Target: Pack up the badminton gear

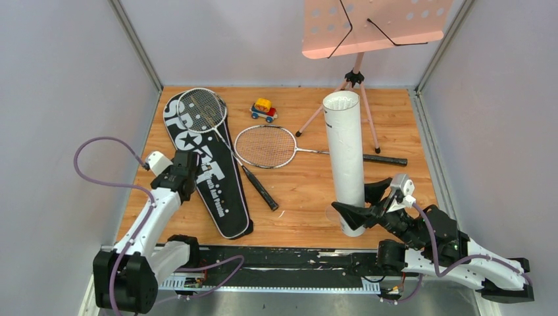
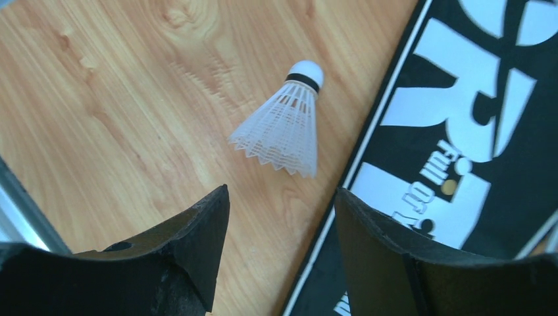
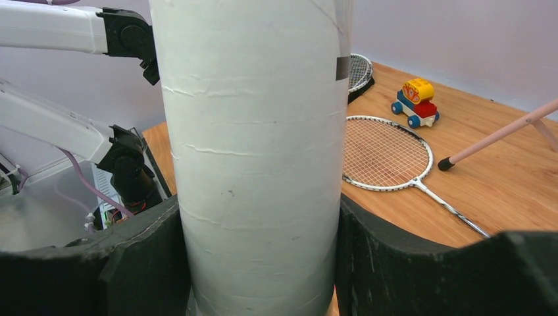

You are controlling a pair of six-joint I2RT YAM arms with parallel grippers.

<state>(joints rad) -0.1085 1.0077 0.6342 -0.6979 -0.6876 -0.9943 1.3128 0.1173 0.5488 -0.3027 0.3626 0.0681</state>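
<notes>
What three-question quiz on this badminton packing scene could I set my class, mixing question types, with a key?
1. True or false: the left gripper holds the shuttlecock.
2. Fill in: the shuttlecock lies beside the black bag, on the wooden ____.
3. The right gripper clasps the: A) shuttlecock B) white tube C) black bag.
Key: 1 false; 2 table; 3 B.

A tall white tube [image 1: 345, 158] stands upright at centre right, open end up, a long black bag [image 1: 220, 197] lettered SPORT lies slanted at left with one racket [image 1: 201, 110] overlapping its upper end, a second racket [image 1: 266, 146] lies flat mid-frame, and a white shuttlecock [image 2: 284, 125] lies on its side just beside the bag's edge.
</notes>
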